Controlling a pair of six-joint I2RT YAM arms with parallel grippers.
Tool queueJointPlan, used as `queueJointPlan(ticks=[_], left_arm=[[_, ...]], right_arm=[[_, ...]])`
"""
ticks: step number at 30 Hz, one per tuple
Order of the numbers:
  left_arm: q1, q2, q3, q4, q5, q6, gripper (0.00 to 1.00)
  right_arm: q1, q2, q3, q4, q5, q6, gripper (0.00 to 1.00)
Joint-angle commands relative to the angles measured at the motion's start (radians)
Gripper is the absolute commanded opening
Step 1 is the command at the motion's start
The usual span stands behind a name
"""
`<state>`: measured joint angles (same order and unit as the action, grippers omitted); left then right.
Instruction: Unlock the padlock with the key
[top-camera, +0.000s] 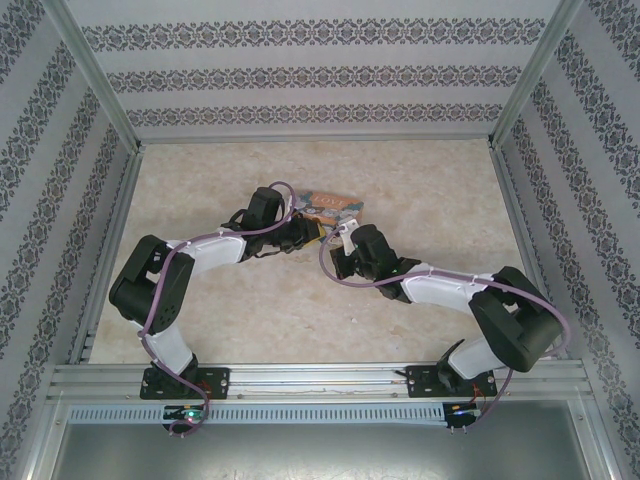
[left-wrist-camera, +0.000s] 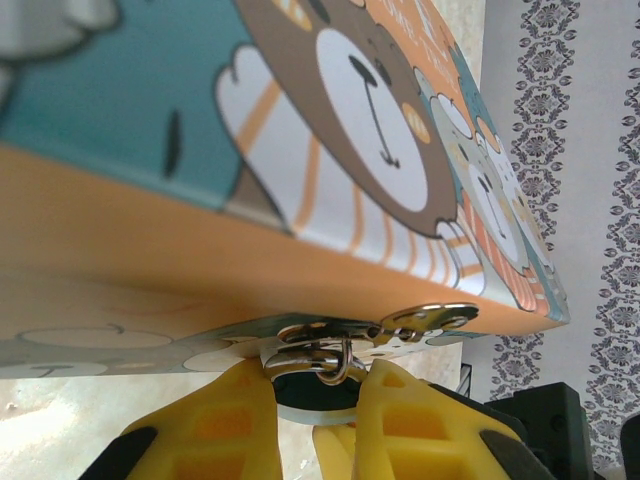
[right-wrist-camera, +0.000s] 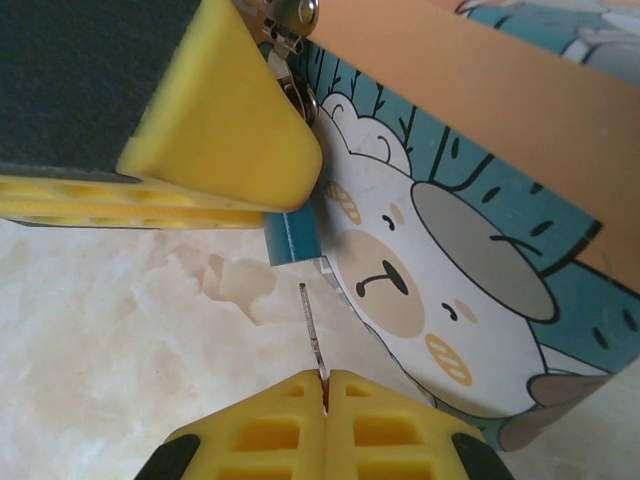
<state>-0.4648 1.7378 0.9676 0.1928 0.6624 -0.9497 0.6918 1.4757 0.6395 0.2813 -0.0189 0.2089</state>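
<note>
Right gripper (right-wrist-camera: 325, 380) pinches the key (right-wrist-camera: 312, 330); left wrist view shows left gripper (left-wrist-camera: 318, 382) clamping the padlock (left-wrist-camera: 312, 396).

Clearance around the padlock (right-wrist-camera: 290, 236).
A narrow gap over bare table (right-wrist-camera: 120, 330) separates the key (right-wrist-camera: 312, 335) tip from the padlock; a finger (right-wrist-camera: 215, 130) of the left gripper (left-wrist-camera: 318, 388) overhangs it, the tin (right-wrist-camera: 470, 250) walls one side, and the opposite side lies open.

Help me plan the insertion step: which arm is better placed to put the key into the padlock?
Right. The right hand is shut on the key, whose tip points at the padlock close ahead. The left hand clamps the padlock, which hangs on the tin, steadying it.
</note>
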Motion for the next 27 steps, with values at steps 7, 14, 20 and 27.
queueJointPlan(ticks=[7, 14, 20, 27], left_arm=[[-0.013, -0.020, 0.043, 0.020, 0.035, -0.003, 0.14], [-0.012, -0.017, 0.051, 0.011, 0.035, 0.004, 0.14], [-0.013, -0.012, 0.053, 0.008, 0.039, 0.005, 0.14], [-0.012, -0.004, 0.058, 0.008, 0.043, 0.003, 0.14]], right_arm=[[0.007, 0.022, 0.041, 0.033, 0.016, -0.020, 0.00], [0.007, 0.009, 0.037, 0.033, 0.014, -0.020, 0.00], [0.006, -0.009, 0.020, 0.036, 0.021, -0.016, 0.00], [0.003, -0.031, 0.013, 0.036, 0.033, -0.017, 0.00]])
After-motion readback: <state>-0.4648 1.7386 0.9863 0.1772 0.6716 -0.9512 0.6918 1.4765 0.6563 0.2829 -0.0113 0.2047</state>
